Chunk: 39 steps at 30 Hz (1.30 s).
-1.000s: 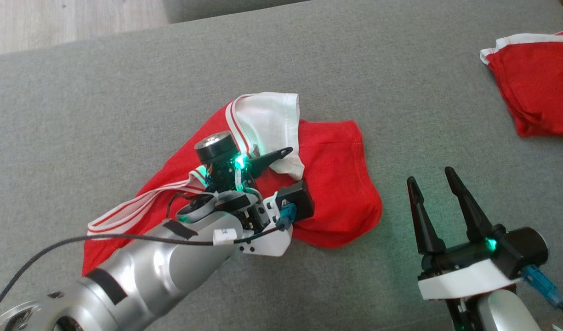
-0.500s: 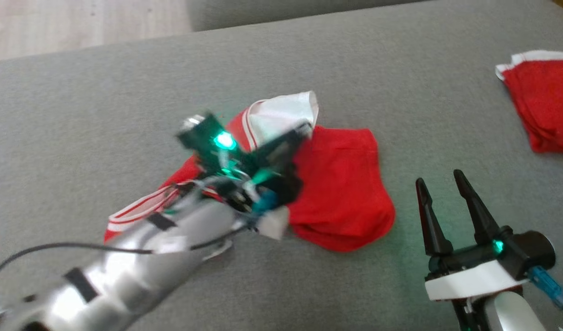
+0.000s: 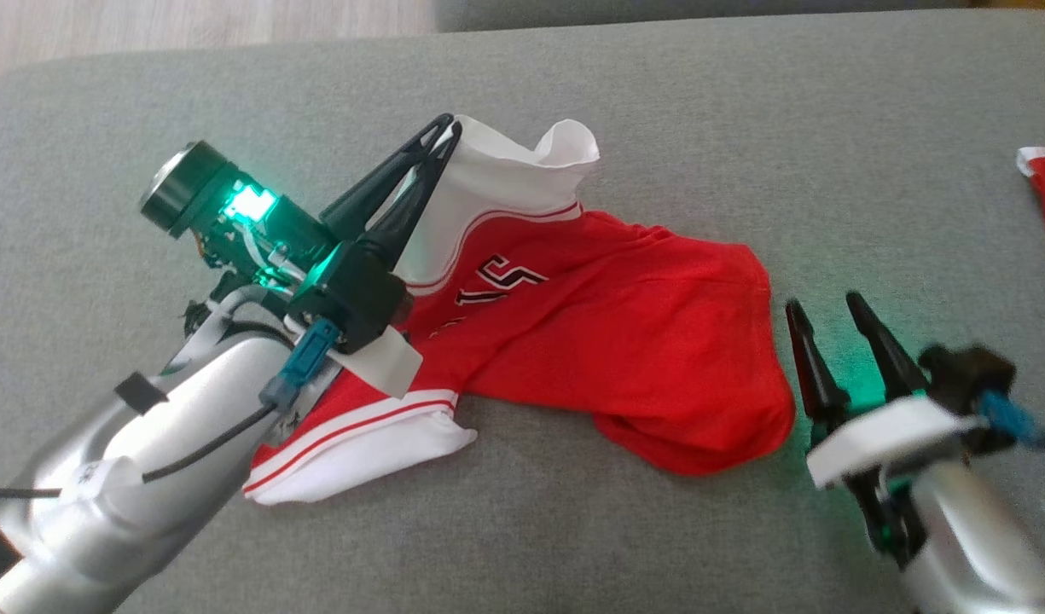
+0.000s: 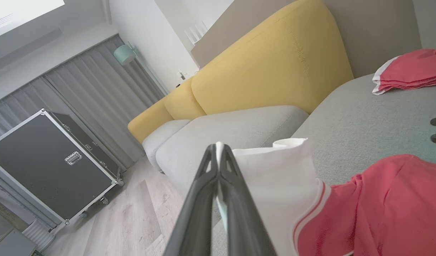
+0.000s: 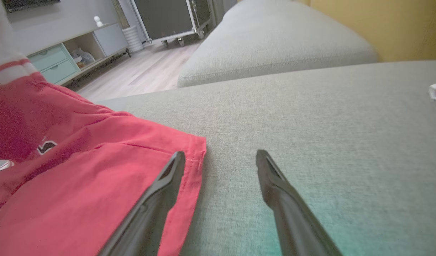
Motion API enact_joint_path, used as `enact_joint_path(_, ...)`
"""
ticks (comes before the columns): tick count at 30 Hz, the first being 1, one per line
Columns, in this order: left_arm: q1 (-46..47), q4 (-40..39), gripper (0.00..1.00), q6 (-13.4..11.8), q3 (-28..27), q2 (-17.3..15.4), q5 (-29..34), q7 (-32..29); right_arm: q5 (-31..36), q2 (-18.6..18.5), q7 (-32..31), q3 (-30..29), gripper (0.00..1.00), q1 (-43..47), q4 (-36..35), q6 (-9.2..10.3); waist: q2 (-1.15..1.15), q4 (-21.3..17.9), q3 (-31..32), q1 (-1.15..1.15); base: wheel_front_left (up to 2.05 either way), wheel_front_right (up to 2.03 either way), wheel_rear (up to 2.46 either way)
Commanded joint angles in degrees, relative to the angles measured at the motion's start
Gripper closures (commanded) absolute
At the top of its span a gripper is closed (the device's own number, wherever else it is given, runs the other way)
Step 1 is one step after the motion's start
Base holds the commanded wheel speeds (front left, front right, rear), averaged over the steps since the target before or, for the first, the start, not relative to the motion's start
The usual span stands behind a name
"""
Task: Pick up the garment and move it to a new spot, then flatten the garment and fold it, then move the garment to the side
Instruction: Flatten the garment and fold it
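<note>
left gripper (image 3: 444,130) pinched tight on the white edge of the red jersey (image 3: 650,341), holding it up off the grey sofa (image 3: 744,128); right gripper (image 3: 825,305) wide open just beside the hem

Smooth cloth garment (image 3: 624,341); matt woven sofa (image 3: 744,128).

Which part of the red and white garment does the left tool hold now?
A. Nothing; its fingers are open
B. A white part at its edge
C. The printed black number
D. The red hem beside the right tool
B: the left tool is shut on white cloth of the garment, with its two fingertips pressed together.
</note>
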<state>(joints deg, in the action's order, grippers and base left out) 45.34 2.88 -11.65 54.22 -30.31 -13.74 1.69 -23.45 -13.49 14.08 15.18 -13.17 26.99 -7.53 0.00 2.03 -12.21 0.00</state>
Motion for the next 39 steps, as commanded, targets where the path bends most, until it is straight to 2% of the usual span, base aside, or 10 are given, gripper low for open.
enact_joint_path(1,1.9,-1.6,1.00,-0.3,-3.1,-2.2,-0.2,0.6,-1.8,-1.4,-0.4,2.5,0.00,-3.2,0.7,0.04,0.00,0.4,-0.5,0.00,0.00,0.00,0.00)
enact_joint_path(10,3.0,-0.4,1.00,0.1,-2.5,-1.7,-0.1,0.9,-15.7,-3.7,-3.3,14.4,0.00,-11.6,9.9,0.04,0.00,2.1,-1.6,0.00,0.00,0.00,0.00)
enact_joint_path(11,3.2,-0.3,1.00,0.1,-2.5,-1.7,-0.2,0.9,-17.0,-4.0,-3.2,15.5,0.05,-12.1,10.4,0.04,0.00,2.2,-1.6,0.00,0.00,0.00,0.00)
enact_joint_path(12,3.3,-0.1,1.00,0.2,-2.5,-1.7,-0.1,0.9,-18.3,-4.2,-3.1,16.5,0.21,-12.6,10.8,0.04,0.00,2.3,-1.7,0.00,0.00,0.00,0.00)
enact_joint_path(14,3.5,0.1,1.00,0.2,-2.5,-1.8,-0.2,0.9,-20.1,-5.0,-2.2,18.5,0.94,-13.5,11.0,0.04,0.00,2.6,-1.8,0.00,0.00,0.00,0.00)
enact_joint_path(15,3.6,0.3,1.00,0.3,-2.5,-1.8,-0.3,0.9,-20.7,-5.5,-1.6,19.3,1.00,-14.0,11.1,0.04,0.00,2.7,-1.7,0.00,0.00,0.00,0.00)
enact_joint_path(22,4.7,2.3,1.00,0.1,-3.6,-2.9,-0.4,3.0,-22.6,-9.6,0.8,20.0,1.00,-17.9,7.4,0.04,0.00,1.1,-0.5,0.00,0.00,0.00,0.00)
enact_joint_path(31,14.4,8.1,1.00,0.1,-7.4,-3.0,1.7,9.8,-10.7,-15.9,0.9,1.7,1.00,-24.6,-4.2,0.04,0.00,-2.9,1.1,0.00,0.00,0.00,0.00)
enact_joint_path(34,15.9,10.6,1.00,0.1,-9.7,-1.7,-0.7,11.2,-8.4,-17.3,0.9,-1.2,1.00,-23.2,-7.6,0.04,0.00,-3.8,1.9,0.00,0.00,0.00,0.00)
enact_joint_path(39,13.4,12.8,1.00,0.7,-10.9,-0.9,-4.1,12.2,-9.1,-21.0,0.9,0.2,1.00,-15.6,-9.4,0.04,0.00,-4.7,2.7,0.00,0.00,0.00,0.00)
